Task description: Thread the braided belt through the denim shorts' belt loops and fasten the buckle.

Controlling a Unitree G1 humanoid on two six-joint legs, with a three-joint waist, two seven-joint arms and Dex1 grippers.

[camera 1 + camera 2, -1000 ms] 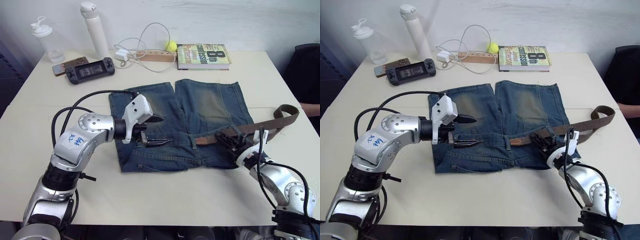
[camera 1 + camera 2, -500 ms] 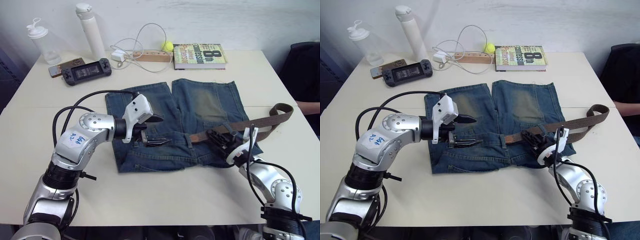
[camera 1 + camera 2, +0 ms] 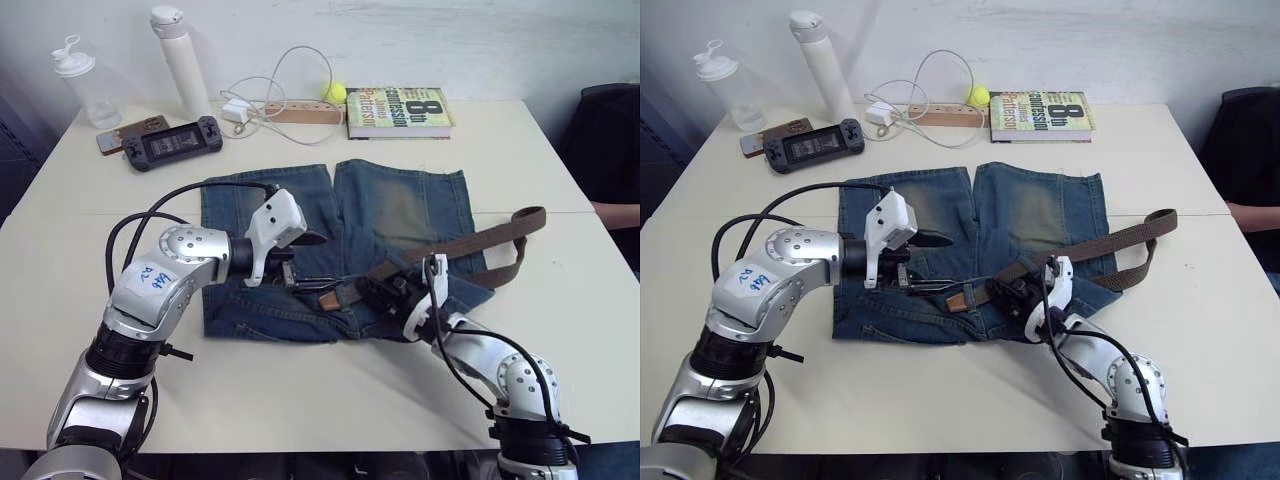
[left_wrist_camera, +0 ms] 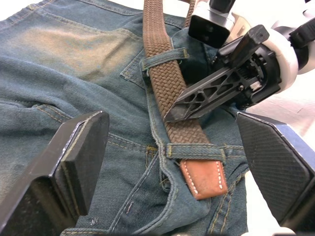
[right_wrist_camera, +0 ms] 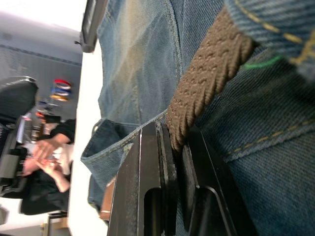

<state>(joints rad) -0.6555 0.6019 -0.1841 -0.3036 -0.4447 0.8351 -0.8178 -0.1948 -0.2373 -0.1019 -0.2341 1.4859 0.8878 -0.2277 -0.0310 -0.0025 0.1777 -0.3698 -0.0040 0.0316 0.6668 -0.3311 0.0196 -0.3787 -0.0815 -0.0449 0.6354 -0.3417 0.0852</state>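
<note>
My right end effector (image 3: 1008, 292) pinches the braided belt (image 4: 170, 105), whose leather tip lies just past a belt loop (image 4: 194, 152) before my spread left end effector (image 3: 310, 285), and I fear pushing further bunches the denim shorts (image 3: 270, 210) and jams it.

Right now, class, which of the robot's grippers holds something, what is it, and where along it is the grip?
The right gripper pinches the braided belt on the strap just behind its tan leather tip, between two belt loops. The left gripper is open, holding nothing.
</note>
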